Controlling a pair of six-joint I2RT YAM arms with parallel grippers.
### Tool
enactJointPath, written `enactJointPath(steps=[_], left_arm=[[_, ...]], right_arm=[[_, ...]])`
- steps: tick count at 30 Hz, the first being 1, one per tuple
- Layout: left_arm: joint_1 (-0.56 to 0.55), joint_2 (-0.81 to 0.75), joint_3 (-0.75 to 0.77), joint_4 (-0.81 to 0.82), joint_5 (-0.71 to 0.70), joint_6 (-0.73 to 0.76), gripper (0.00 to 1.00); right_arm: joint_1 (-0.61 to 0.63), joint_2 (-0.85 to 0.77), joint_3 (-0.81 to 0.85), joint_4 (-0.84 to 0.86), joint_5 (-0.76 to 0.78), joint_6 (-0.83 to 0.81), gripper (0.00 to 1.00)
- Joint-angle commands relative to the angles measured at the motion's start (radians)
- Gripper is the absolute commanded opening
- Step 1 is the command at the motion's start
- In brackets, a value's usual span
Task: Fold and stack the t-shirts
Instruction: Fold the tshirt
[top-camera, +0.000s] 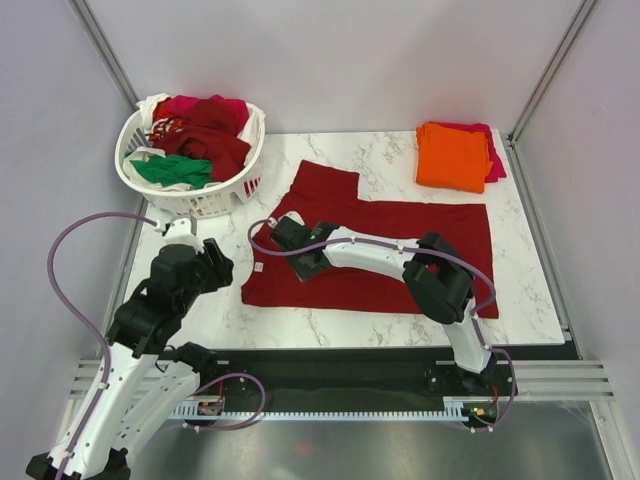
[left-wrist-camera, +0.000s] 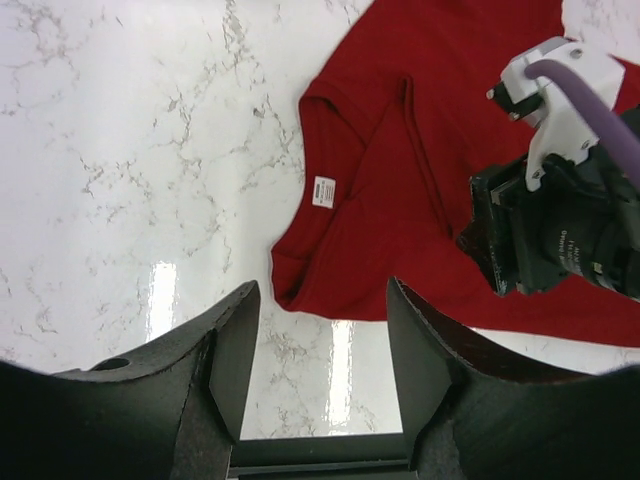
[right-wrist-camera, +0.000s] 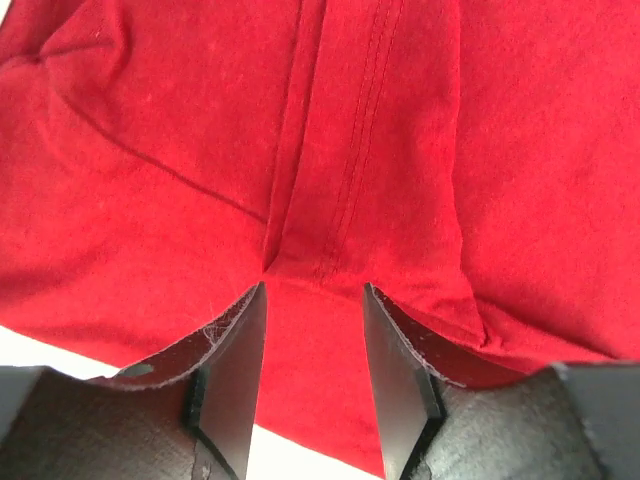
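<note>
At 7 o'clock the left gripper (left-wrist-camera: 322, 292) hangs open, empty. In the middle the right gripper (right-wrist-camera: 315, 292) sits on the half-folded dark red shirt (top-camera: 420, 232); gripping or not, I cannot tell. At 1 o'clock two folded shirts (top-camera: 450, 155) are stacked. At 11 o'clock the basket (top-camera: 215, 202) holds more.

Dark red shirt (top-camera: 330, 195): half-folded, middle of table (top-camera: 390, 155), collar left.
Orange shirt (top-camera: 452, 157): folded on magenta shirt (top-camera: 494, 162), far right corner.
Green shirt (top-camera: 172, 170): crumpled in basket (top-camera: 215, 200), far left corner.

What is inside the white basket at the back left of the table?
The basket holds crumpled shirts: dark red shirt on top, green shirt in front, magenta shirt and white shirt at the back. Anything beneath them is covered.
</note>
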Motion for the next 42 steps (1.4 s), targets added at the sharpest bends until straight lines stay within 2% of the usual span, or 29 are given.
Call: enactJointPath(steps=[1,10,22,29,42], left_arm=[[-0.003,-0.024,-0.004,0.06,-0.059,0.026,0.61],[-0.002,-0.01,-0.004,0.059,-0.065,0.026,0.61],[-0.002,-0.008,-0.007,0.059,-0.074,0.025,0.61],[-0.002,-0.008,-0.008,0.059,-0.076,0.021,0.61],[-0.002,-0.005,-0.008,0.057,-0.082,0.02,0.61]], right_arm=[[0.002,0.029,0.074,-0.026,0.024,-0.011,0.5],[0.017,0.086,0.12,-0.024,0.004,-0.008,0.48],[0.017,0.117,0.112,-0.012,0.029,-0.016,0.33],[0.017,0.106,0.129,-0.015,0.058,-0.027,0.07],[-0.047,0.046,0.174,-0.058,0.132,-0.094,0.03]])
